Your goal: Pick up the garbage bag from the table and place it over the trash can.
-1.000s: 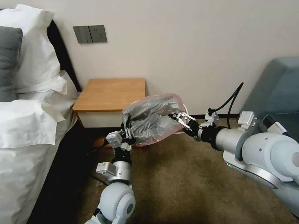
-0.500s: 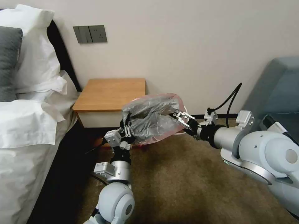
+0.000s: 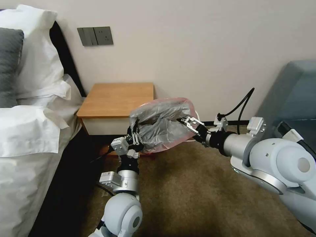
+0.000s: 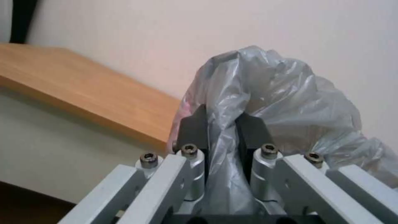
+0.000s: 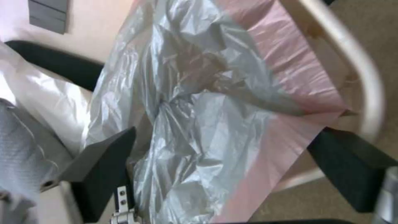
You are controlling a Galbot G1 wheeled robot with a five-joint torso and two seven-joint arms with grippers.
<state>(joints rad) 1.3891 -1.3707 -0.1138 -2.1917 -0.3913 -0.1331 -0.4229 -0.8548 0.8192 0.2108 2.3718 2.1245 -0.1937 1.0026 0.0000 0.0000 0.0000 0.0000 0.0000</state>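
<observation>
The garbage bag (image 3: 160,124), crinkly grey plastic with a pink edge, hangs spread in the air just right of the table (image 3: 118,98). My left gripper (image 3: 134,137) points up from below and is shut on the bag's lower left fold; in the left wrist view its black fingers (image 4: 194,129) pinch the plastic (image 4: 269,90). My right gripper (image 3: 186,122) reaches in from the right. It is open, and its fingers (image 5: 104,168) stand wide on either side of the bag's pink-edged side (image 5: 265,102). The trash can's cream rim (image 5: 360,77) sits behind and under the bag, peeking out (image 3: 197,116).
A bed with white pillows and sheets (image 3: 29,125) lies left of the table. The wall (image 3: 197,49) is close behind, with a switch plate (image 3: 95,36). A blue-grey chair (image 3: 293,92) stands at the right. Brown carpet (image 3: 191,191) covers the floor in front.
My right gripper has crept a little left, further onto the bag's right side. The left gripper and the bag shifted only slightly left.
</observation>
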